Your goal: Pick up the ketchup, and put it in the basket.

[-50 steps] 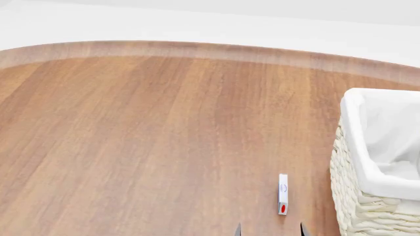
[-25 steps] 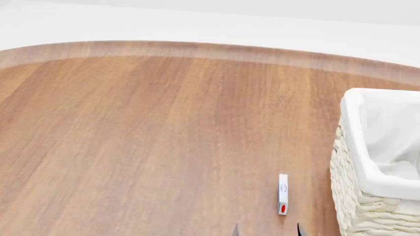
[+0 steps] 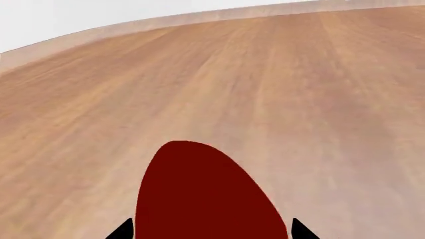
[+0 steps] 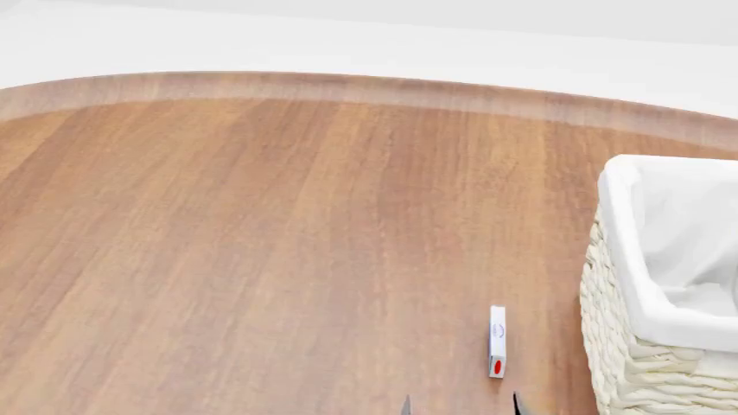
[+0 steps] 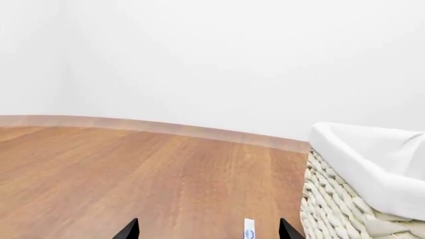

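While the left gripper (image 3: 207,234) grips the ketchup (image 3: 202,194), it should travel right, lifting over the basket (image 4: 645,259) rim; right gripper (image 5: 207,231) open.

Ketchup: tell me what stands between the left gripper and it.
Nothing visible does. A dark red shape, apparently the ketchup, sits right between the fingertips of the left gripper, with only bare table beyond it.

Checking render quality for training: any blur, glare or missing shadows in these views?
Head view: sharp, even light, basket casts no visible shadow. Left wrist: flat, unshaded dark-red shape fills the foreground. Right wrist: crisp, wall plain white.
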